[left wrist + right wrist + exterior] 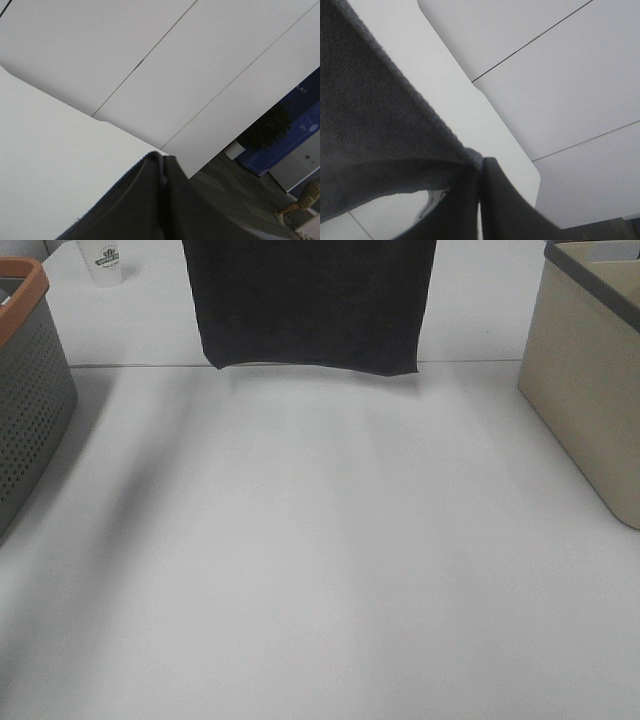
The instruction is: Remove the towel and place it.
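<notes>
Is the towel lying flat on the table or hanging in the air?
Hanging. The towel drops from above the picture, and its lower hem ends free above the table.

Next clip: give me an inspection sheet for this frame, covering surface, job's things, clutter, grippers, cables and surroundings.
Surface: white table, a seam across its far part.
Job's things: dark grey towel hanging spread, lower edge level, upper part out of the high view.
Clutter: grey perforated basket with orange rim at left; beige bin at right; white paper cup far left.
Grippers: right gripper shut on the towel; left gripper shut, its hold on the towel unclear.
Cables: nothing seen.
Surroundings: white wall panels; potted plant by a blue board.
</notes>
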`<state>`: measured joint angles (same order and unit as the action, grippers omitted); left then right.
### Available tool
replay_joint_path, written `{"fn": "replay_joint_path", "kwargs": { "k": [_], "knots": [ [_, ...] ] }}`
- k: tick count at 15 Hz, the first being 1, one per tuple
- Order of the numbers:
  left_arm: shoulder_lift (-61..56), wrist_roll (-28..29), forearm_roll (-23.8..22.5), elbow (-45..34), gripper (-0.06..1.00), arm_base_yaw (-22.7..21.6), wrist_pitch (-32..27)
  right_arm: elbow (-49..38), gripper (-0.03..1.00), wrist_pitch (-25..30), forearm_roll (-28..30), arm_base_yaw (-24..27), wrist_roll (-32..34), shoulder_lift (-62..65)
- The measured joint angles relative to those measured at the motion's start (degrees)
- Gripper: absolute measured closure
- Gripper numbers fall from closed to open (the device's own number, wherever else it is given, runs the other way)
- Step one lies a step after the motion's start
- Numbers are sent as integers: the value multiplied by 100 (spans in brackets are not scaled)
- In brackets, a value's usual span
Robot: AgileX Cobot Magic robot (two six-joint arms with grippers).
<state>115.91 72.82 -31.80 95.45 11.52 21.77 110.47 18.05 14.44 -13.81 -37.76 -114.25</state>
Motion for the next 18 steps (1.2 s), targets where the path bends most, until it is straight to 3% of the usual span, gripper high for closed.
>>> {"fn": "replay_joint_path", "kwargs": {
  "k": [1, 3, 6, 10, 14, 18],
  "knots": [
    [11, -6, -74, -11, 94, -23, 63, -6, 95, 46, -40, 0, 6, -23],
    [17, -544, -155, -550, 94, -46, 905, -493, 95, 52, -126, 0, 29, 46],
    [-34, -940, 17, -2298, 94, -40, 2189, -2435, 95, -246, -138, 0, 11, 596],
    [-504, -1621, 378, -4956, 94, -6, 3180, -4956, 95, -1054, -332, -63, -69, 1782],
    [-791, -1811, 573, -6268, 94, -6, 3295, -6119, 95, -1083, -378, -670, -80, 1902],
    [-905, -1828, 642, -6910, 94, -6, 3369, -6686, 95, -1089, -579, -837, -69, 1914]
  ]
}}
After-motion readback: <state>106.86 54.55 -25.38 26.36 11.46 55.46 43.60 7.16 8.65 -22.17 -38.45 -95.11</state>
